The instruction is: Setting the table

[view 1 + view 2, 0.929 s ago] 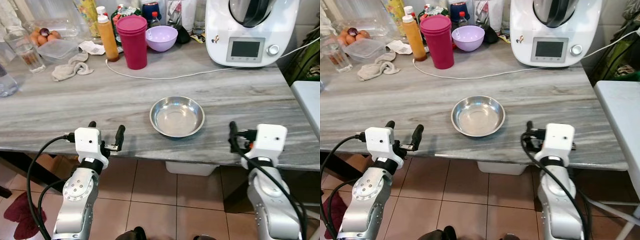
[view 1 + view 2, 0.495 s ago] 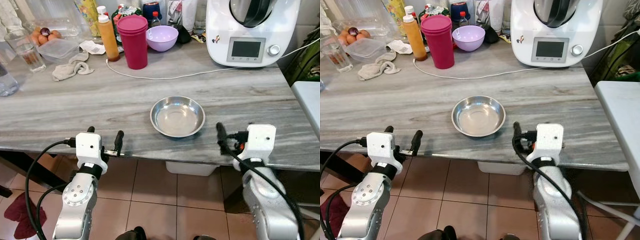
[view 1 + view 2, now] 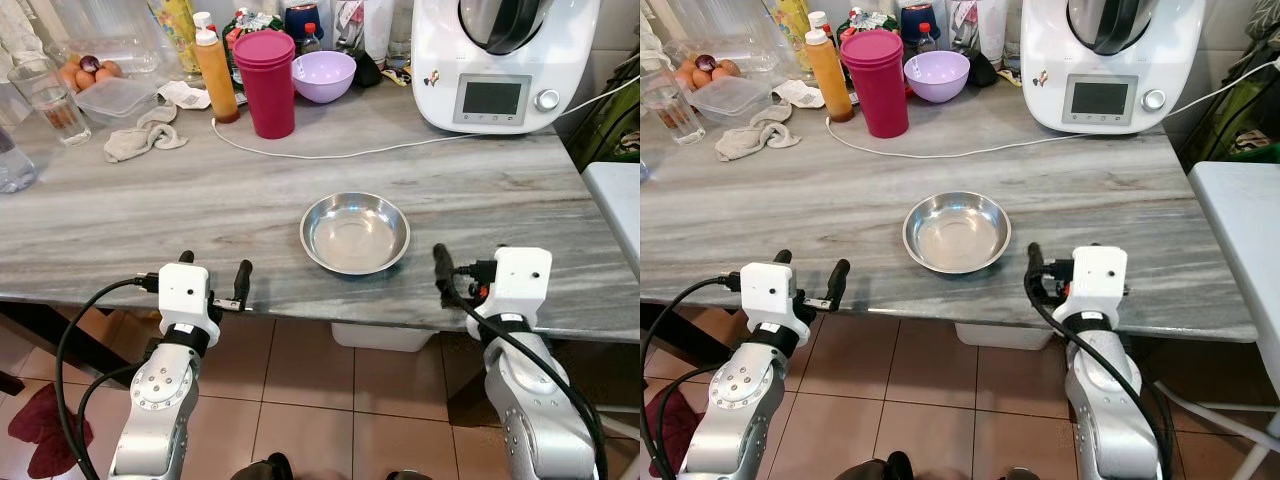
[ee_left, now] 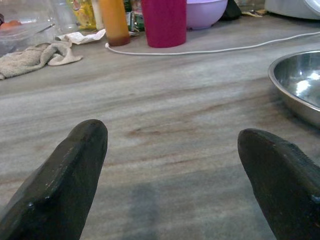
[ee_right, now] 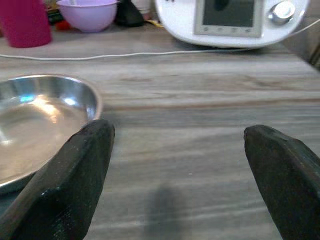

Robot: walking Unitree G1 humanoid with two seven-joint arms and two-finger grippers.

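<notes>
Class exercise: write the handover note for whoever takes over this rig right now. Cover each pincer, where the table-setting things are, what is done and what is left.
Left pincer: open, holding nothing, at the near table edge.
Right pincer: open, holding nothing, at the near edge, just right of the steel bowl.
Steel bowl: upright on the table, near the front, between the arms.
Far side: pink cups, purple bowl, untouched.
Done: bowl set out.
Left: probably fetch the rest from the far side.

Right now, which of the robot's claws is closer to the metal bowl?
The right gripper, just off the metal bowl on its right side. The left gripper sits farther away, at the table edge to the bowl's left.
</notes>
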